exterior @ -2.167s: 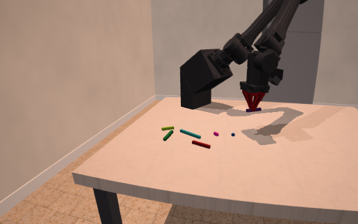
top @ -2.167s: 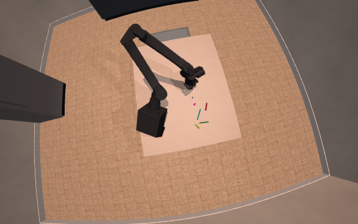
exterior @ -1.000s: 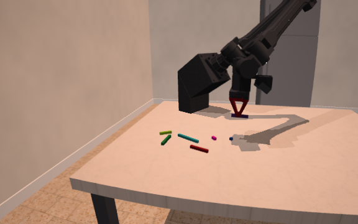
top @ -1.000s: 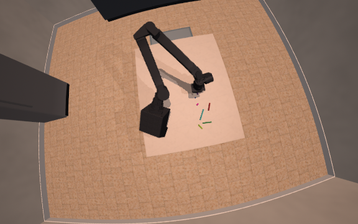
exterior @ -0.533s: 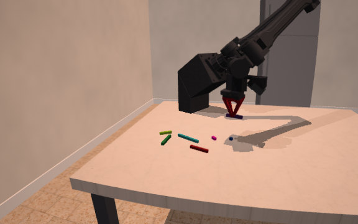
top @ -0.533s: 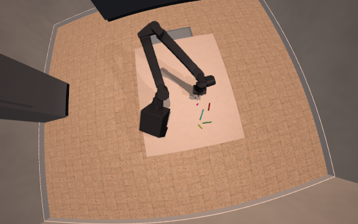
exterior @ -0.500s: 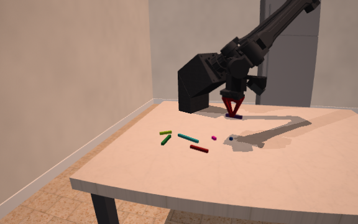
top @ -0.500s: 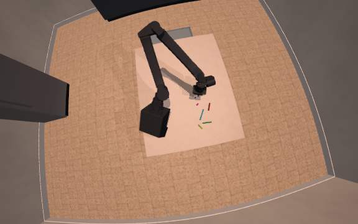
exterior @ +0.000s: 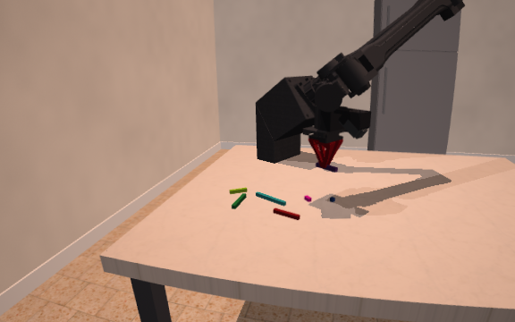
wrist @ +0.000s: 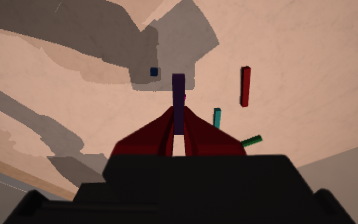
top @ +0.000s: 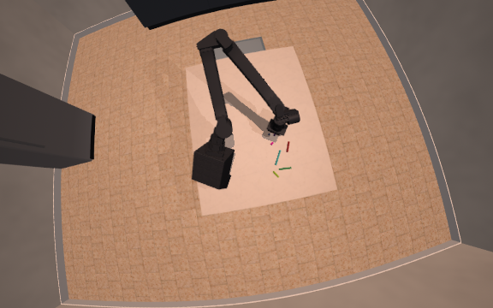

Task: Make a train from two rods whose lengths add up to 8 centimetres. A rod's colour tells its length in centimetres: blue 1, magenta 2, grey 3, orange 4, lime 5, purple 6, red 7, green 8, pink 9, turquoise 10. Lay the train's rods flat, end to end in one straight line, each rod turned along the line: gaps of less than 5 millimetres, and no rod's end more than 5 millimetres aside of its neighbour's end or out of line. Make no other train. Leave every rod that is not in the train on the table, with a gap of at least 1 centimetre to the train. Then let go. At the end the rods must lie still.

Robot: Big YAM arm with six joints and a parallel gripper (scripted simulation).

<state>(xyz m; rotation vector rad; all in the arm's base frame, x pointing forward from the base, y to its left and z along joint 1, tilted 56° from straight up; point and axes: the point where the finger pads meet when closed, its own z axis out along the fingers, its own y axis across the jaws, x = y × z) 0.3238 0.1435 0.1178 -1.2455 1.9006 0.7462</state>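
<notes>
My gripper point(exterior: 325, 165) point(wrist: 178, 111) point(top: 276, 133) is shut on the purple rod point(exterior: 327, 168) point(wrist: 178, 100) and holds it level, well above the table. Below lie a short magenta rod point(exterior: 308, 198) point(top: 271, 144), mostly hidden behind the purple rod in the wrist view, and a small blue rod point(exterior: 332, 199) point(wrist: 153, 71) in the arm's shadow. Further along lie the red rod point(exterior: 286, 214) point(top: 288, 146) point(wrist: 245, 86), the turquoise rod point(exterior: 270, 199) point(top: 277, 157) point(wrist: 216, 118), the green rod point(exterior: 239, 200) point(top: 284, 168) point(wrist: 250, 141) and the lime rod point(exterior: 238, 190) point(top: 276, 174).
The arm's black base point(exterior: 280, 121) point(top: 212, 168) stands on the table point(exterior: 374, 250) point(top: 246, 197) behind the rods. The table's front edge is near in the exterior view. A grey cabinet point(exterior: 418, 89) stands behind the table.
</notes>
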